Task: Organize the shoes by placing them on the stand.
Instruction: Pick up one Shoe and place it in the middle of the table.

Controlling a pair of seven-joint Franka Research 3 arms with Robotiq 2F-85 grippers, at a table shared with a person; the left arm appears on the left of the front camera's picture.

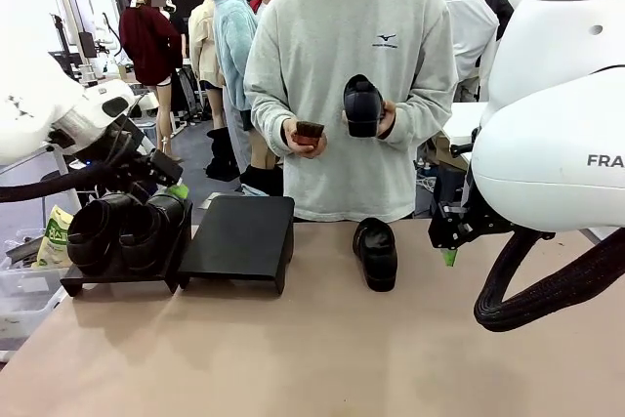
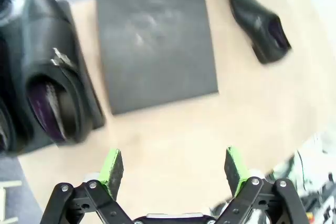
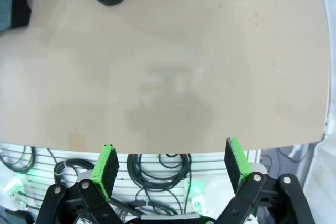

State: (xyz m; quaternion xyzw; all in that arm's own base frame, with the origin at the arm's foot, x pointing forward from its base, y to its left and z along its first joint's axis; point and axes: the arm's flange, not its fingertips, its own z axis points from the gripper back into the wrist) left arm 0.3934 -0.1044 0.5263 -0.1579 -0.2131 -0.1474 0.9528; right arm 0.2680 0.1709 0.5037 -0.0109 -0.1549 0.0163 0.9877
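Tan table [image 1: 322,349], shoe [image 1: 376,253] apart from right end effector [image 3: 170,158]

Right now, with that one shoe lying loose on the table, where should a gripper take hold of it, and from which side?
Come from above and pinch the shoe across its narrow width, near the opening. It sits flat on its sole, apart from the stand, so both long sides are free. The open right gripper looks nearer.
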